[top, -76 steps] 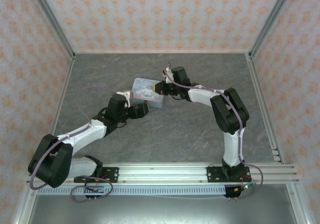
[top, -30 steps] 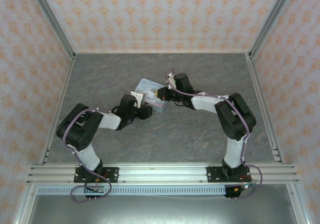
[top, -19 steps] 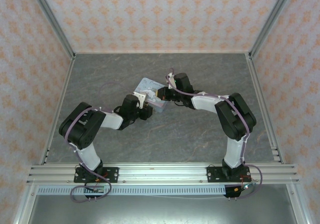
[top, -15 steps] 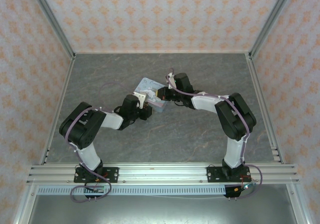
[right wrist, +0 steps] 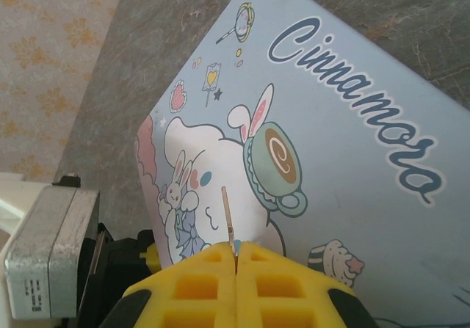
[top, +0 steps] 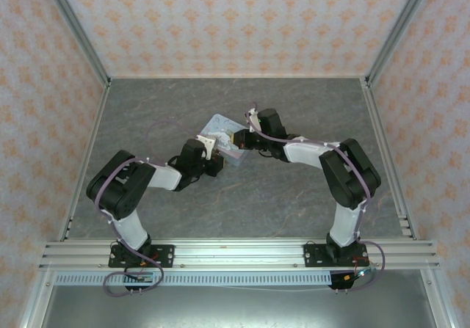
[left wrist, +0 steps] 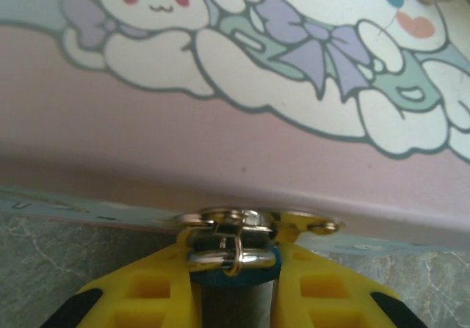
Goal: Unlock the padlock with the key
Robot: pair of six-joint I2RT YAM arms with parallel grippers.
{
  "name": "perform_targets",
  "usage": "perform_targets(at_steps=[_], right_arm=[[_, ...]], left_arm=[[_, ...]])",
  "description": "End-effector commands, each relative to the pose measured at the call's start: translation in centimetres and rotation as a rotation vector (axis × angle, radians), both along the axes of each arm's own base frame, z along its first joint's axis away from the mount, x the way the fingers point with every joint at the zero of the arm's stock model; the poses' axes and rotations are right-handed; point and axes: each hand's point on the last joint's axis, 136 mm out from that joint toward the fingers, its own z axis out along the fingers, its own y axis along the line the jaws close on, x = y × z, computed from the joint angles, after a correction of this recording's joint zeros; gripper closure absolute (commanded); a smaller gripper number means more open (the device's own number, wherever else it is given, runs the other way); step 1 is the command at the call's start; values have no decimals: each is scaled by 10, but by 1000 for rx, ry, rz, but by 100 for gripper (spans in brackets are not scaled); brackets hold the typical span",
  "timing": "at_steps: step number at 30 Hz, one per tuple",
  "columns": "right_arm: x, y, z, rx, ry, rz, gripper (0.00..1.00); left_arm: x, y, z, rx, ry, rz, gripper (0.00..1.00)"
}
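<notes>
1. Padlock [left wrist: 233, 258]: small, teal-blue, silver shackle. It sat against the lower edge of the cartoon-printed tin [left wrist: 235, 122], between the left fingers.
2. Left gripper [left wrist: 235, 268]: jaws set close against the padlock's sides, gripping it.
3. Right gripper [right wrist: 236, 253]: jaws pressed together, pinching a thin key [right wrist: 227, 214] whose blade projected over the tin's lid.
4. Tin: lay on the grey table [top: 294, 196], between both grippers.
</notes>
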Motion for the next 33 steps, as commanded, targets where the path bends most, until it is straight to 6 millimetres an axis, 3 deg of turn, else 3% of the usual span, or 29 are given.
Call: perform_targets(at_steps=[1, 5, 10, 18, 22, 28, 33], right_arm=[[-6, -4, 22, 16, -51, 26, 100], [-13, -12, 46, 23, -133, 40, 100], [-38, -31, 55, 7, -187, 64, 100], [-97, -46, 36, 44, -217, 177, 100], [-116, -50, 26, 68, -240, 212, 100], [-131, -41, 10, 66, -263, 264, 100], [-126, -31, 4, 98, -281, 253, 100]], left_arm=[[1, -2, 18, -17, -14, 30, 87], [-4, -5, 26, -34, 14, 57, 89], [-11, -11, 37, -52, 77, 78, 90], [-16, -22, 64, -118, 204, 135, 95], [-17, -24, 74, -179, 272, 193, 99], [-20, -32, 82, -273, 392, 259, 99], [-22, -42, 90, -340, 455, 271, 100]])
